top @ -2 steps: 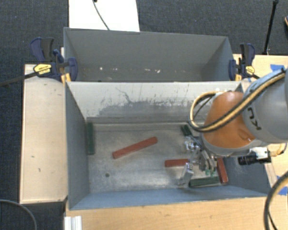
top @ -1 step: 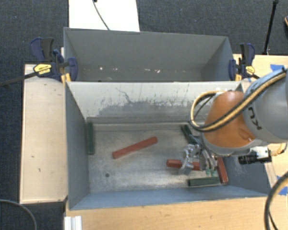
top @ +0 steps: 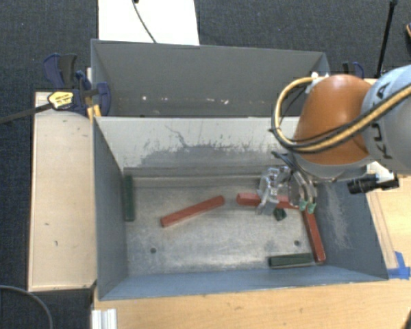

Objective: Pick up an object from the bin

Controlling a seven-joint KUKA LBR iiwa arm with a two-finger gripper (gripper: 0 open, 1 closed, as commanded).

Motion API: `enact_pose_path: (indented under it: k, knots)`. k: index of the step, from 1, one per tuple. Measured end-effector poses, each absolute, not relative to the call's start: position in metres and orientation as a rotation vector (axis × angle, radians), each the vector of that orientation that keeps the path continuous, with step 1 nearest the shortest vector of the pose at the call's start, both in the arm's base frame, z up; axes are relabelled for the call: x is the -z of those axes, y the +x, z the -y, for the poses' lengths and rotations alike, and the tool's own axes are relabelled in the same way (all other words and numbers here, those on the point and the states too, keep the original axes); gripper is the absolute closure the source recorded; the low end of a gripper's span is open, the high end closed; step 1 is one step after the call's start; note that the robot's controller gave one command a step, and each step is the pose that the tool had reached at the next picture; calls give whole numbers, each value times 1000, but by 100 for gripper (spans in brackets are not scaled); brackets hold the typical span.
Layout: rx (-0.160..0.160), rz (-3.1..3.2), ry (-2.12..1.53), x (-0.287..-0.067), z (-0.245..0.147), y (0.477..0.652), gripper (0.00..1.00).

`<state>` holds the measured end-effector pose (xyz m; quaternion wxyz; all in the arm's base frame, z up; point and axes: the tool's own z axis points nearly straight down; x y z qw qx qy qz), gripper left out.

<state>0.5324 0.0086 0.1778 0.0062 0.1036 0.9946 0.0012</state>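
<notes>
My gripper (top: 268,199) hangs low in the right half of the bin, its metal fingers pointing down just over a short red block (top: 247,199) that pokes out to its left. A small dark green piece (top: 280,214) lies right under it. I cannot make out whether the fingers are apart or together. A long red stick (top: 314,234) runs from below the gripper toward the bin's front right. A dark green bar (top: 290,260) lies flat at the front, beside that stick's lower end.
Another long red stick (top: 192,211) lies slanted on the middle of the floor. A dark green bar (top: 128,197) stands along the left wall. The arm's orange cover and cables hang over the bin's right rear.
</notes>
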Motion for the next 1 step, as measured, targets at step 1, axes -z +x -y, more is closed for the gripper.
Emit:
enact_pose_path:
  k: [1]
  knots:
    - [-3, -3101, 419, -262, -11, 555, 100]
